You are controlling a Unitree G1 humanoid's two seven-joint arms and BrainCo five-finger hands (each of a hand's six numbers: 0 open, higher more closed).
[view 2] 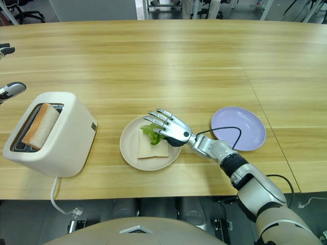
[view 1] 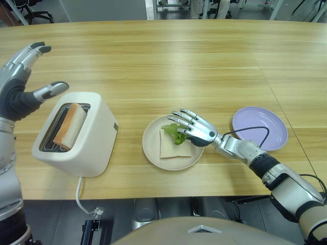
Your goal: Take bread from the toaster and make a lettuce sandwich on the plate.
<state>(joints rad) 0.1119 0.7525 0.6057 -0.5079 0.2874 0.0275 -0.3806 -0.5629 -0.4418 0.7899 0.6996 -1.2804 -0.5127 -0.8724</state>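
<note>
A cream toaster stands at the front left with one slice of bread upright in its slot. My left hand hovers open above and to the left of it, holding nothing. A beige plate in the middle carries a flat bread slice with a piece of lettuce on its far edge. My right hand hangs over the plate's right side with fingers spread, just above the lettuce. Whether it touches the leaf I cannot tell.
A lilac plate lies to the right of the beige one, with a black cable from my right wrist arching over it. The toaster's cord drops off the front edge. The wooden table stretches far back.
</note>
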